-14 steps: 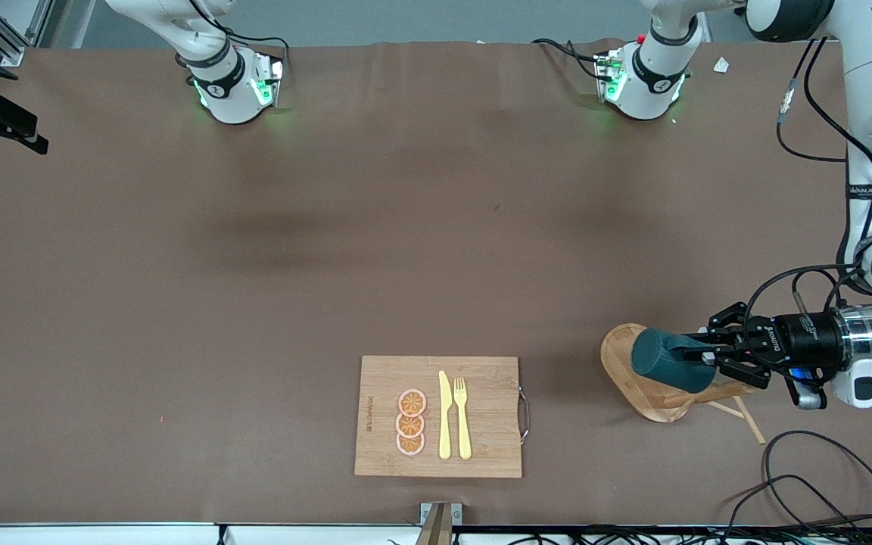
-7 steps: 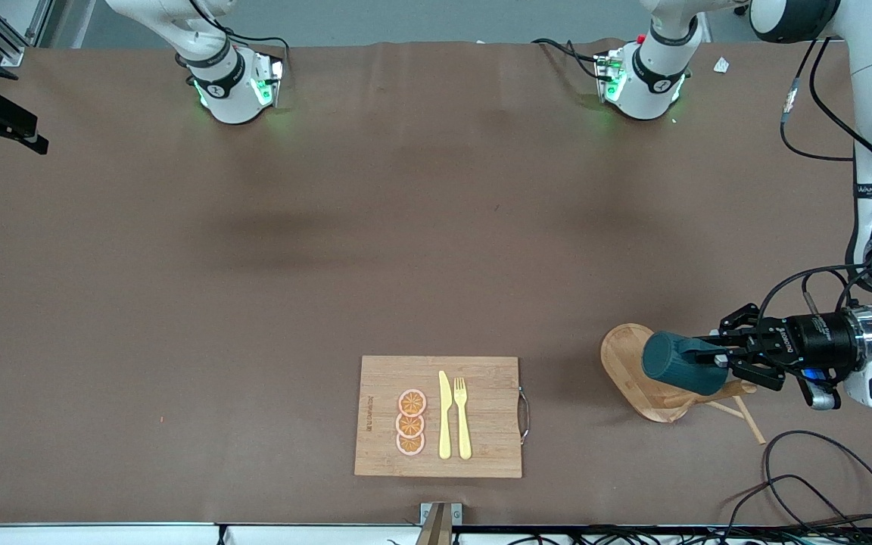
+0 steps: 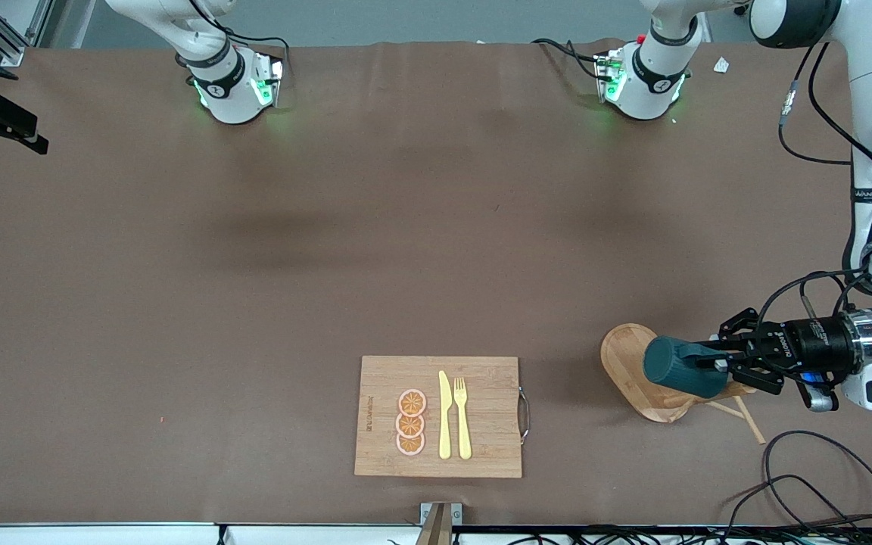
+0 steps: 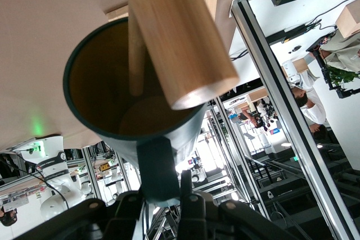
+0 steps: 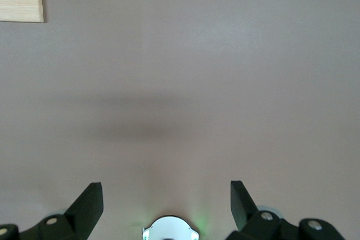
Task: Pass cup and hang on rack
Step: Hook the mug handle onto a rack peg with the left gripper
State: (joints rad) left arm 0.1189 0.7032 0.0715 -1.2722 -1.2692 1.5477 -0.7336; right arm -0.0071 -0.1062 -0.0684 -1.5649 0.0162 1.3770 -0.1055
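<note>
My left tool (image 3: 717, 362) was clamped on the handle of the cup (image 3: 680, 367), holding it on its side in the air over the rack (image 3: 625, 363), at the left arm's end of the surface (image 3: 406, 242). In the left wrist view the cup's (image 4: 132, 108) open mouth faced the rack's thick post (image 4: 177, 35), and a thin peg (image 4: 135, 54) already ran into the yellowish inside of the cup. I could not tell from these views whether the peg had passed through the handle loop, since my fingers (image 4: 154, 172) covered the handle.

My right tool (image 5: 166, 203) was spread wide with nothing between its fingers, raised over bare surface near its own base, and that arm waited.

I judged the pass to be finished, since the cup sat in my left tool alone and the right one was well apart from it. What was left, as I saw it, was the hanging itself: settling the cup onto a peg so the rack bore its weight, then letting go and drawing away. The cutting board (image 3: 437, 416) with its knife, fork and orange slices lay well apart.
</note>
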